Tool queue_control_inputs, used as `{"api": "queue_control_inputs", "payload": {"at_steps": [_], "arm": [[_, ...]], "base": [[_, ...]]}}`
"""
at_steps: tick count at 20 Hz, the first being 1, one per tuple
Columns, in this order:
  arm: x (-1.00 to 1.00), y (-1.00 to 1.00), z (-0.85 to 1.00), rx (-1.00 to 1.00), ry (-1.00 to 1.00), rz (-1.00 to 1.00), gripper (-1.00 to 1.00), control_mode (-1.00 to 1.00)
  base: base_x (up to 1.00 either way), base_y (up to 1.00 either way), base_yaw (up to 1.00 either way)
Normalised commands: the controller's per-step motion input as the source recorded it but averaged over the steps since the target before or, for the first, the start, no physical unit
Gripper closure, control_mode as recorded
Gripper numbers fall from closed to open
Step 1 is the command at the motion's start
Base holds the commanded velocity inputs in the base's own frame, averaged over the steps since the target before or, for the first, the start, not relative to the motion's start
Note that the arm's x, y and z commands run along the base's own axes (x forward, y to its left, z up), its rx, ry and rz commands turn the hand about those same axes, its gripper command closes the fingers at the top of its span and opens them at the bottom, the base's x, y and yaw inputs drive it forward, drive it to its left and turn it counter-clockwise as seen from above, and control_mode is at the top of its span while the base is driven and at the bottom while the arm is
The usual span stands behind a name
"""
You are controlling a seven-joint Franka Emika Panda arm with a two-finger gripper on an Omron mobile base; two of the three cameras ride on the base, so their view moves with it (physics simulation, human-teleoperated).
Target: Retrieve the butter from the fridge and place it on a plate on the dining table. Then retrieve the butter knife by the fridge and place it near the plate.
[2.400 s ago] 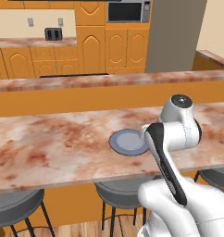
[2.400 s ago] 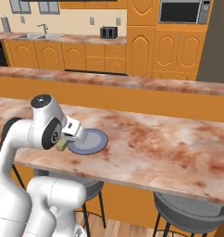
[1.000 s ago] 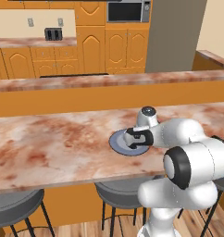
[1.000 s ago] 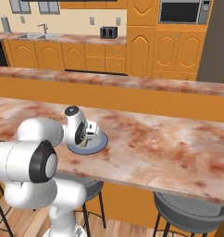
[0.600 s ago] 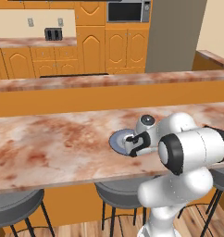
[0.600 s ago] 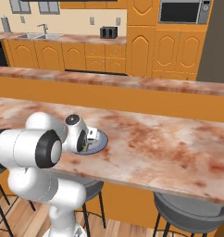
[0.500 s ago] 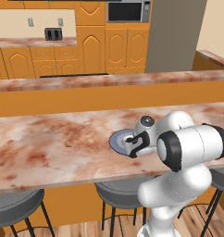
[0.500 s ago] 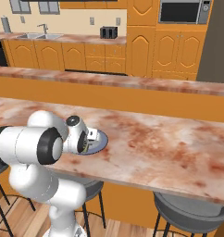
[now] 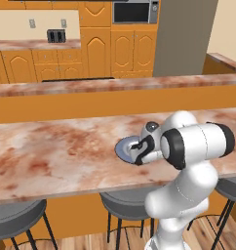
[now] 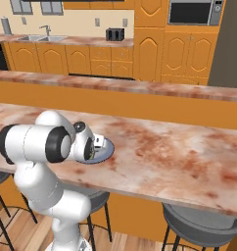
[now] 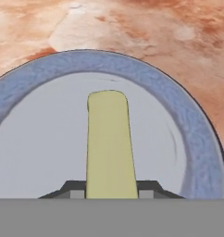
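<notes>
Your gripper is clamped on the butter, the pale stick running out between the two finger tips low over the middle of the plate, which sits on the dining table about midway between its front and back edges.

In the hand view the plate runs off the left and lower edges, and the near end of the butter is cut off at the bottom between the finger tips, of which just the tops show. The arm covers the plate's right side in the left base view and its left side in the right base view, and the butter there is hidden.
</notes>
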Motion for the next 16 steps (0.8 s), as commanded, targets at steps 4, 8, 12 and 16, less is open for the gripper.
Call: {"api": "queue_control_inputs", "payload": {"at_steps": [4,8,12,16], "arm": [[0.26,0.08,-0.07,0.0,0.0,0.0,1.0,-1.0],[0.05,0.03,-0.2,0.0,0.0,0.0,1.0,-1.0],[0.01,0.0,-0.08,0.0,0.0,0.0,-1.0,-1.0],[0.07,0.0,0.0,0.0,0.01,0.01,-1.0,-1.0]], "base": [[0.0,0.0,0.0],[0.0,0.0,0.0],[0.0,0.0,0.0],[0.0,0.0,0.0]]}}
